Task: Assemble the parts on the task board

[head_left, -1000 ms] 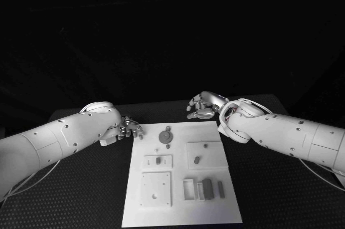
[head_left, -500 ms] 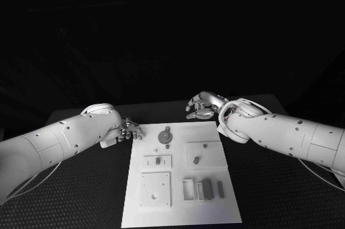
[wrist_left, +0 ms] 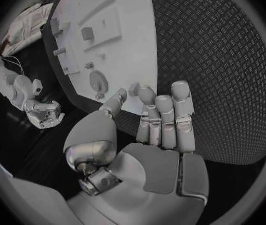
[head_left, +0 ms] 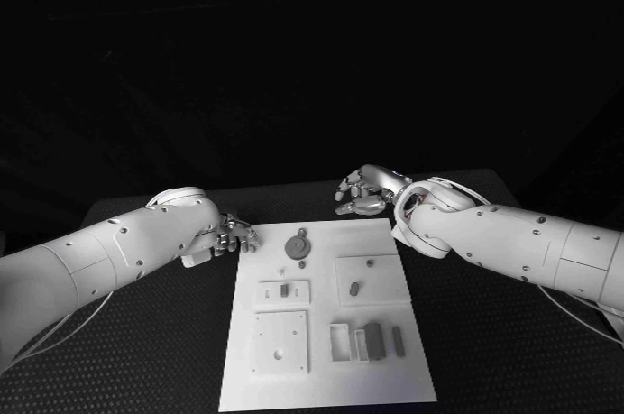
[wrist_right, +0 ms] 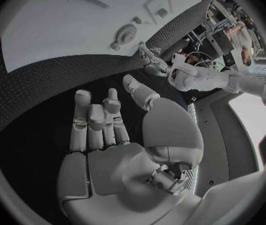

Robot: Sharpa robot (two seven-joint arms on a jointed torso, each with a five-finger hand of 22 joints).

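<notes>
The white task board [head_left: 325, 378] lies in the middle of the table. On it are a round grey disc [head_left: 298, 246] near the far edge, small grey parts [head_left: 286, 290] [head_left: 355, 289] standing in raised blocks, and longer grey pieces [head_left: 376, 338] by the near right. My left hand [head_left: 232, 234] hovers just off the board's far left corner, holding nothing. My right hand [head_left: 367, 190] hangs beyond the far edge, fingers loosely bent and empty. The left wrist view shows the left hand [wrist_left: 157, 127] near the board [wrist_left: 117, 20] and disc [wrist_left: 98, 80]. The right wrist view shows the right hand [wrist_right: 105, 130], board [wrist_right: 58, 30] and disc [wrist_right: 127, 34].
The black textured table [head_left: 507, 333] stretches on both sides of the board. A white hollow frame [head_left: 342, 342] and a square block with a hole [head_left: 282, 342] sit on the board's near half.
</notes>
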